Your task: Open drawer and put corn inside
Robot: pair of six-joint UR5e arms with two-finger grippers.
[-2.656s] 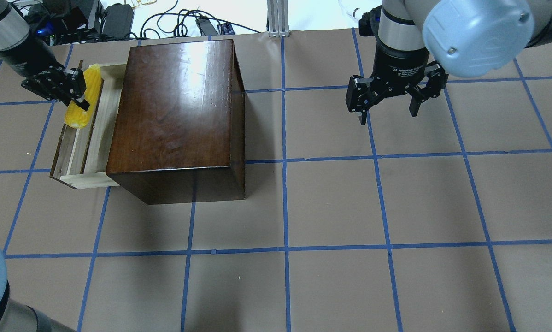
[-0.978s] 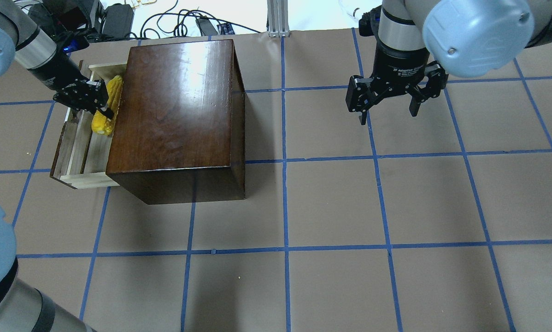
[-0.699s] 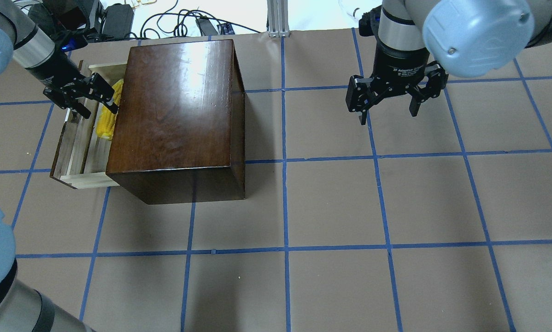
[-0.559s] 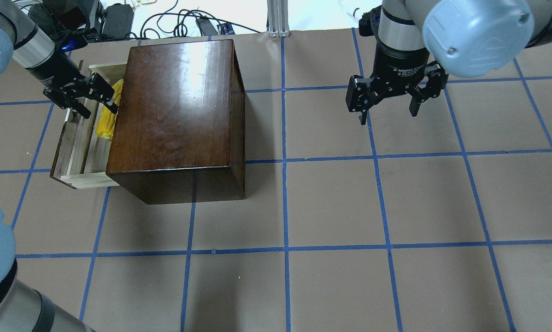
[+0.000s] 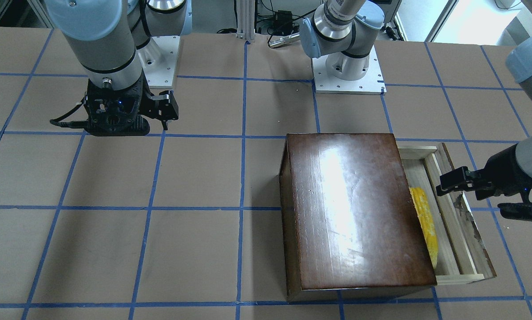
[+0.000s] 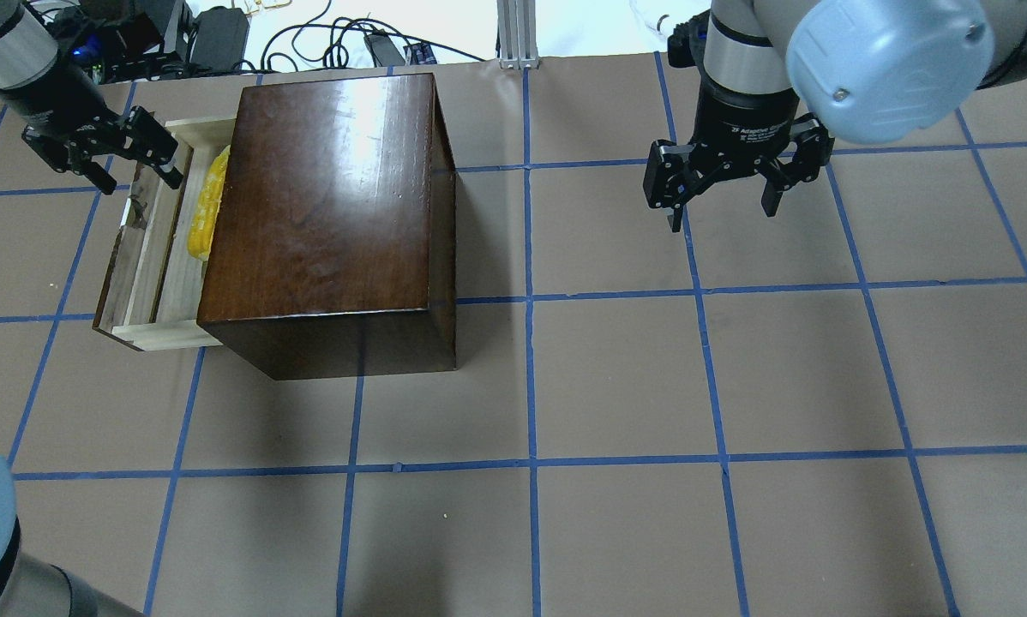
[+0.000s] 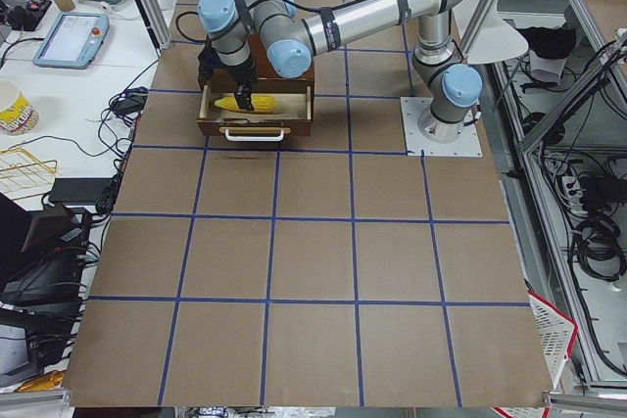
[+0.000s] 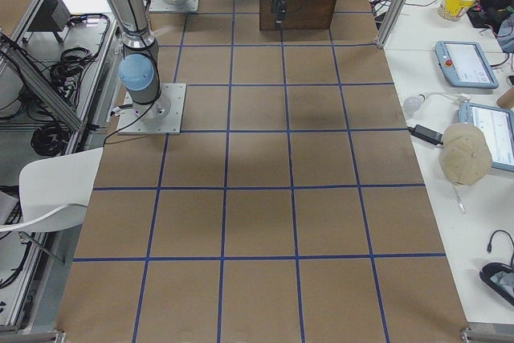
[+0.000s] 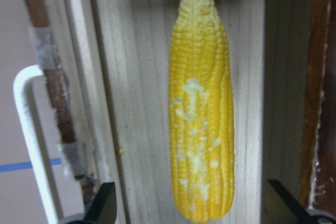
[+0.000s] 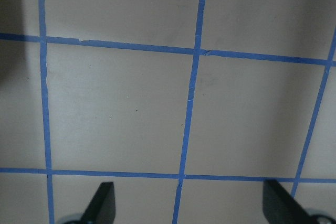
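The drawer (image 6: 167, 272) is pulled out of the dark-brown box (image 6: 325, 197) toward the table's left. The yellow corn (image 6: 204, 206) lies on the drawer's floor next to the box, partly hidden under the box's top edge. It also shows in the front-facing view (image 5: 426, 222) and fills the left wrist view (image 9: 202, 129). My left gripper (image 6: 141, 182) is open and empty, above the far end of the drawer's front panel. Its fingertips (image 9: 105, 205) stand either side of the corn, clear of it. My right gripper (image 6: 723, 214) is open and empty above the table at the far right.
The drawer's whitish handle (image 9: 31, 145) sticks out on its outer side. Cables and power units (image 6: 222, 34) lie beyond the table's far edge, with an aluminium post (image 6: 518, 34) beside them. The brown table (image 6: 616, 386) carries a blue tape grid.
My left gripper carried the corn over the drawer, opened and let it go, then drew back up and to the left. The corn now lies in the drawer. The right arm has not moved.
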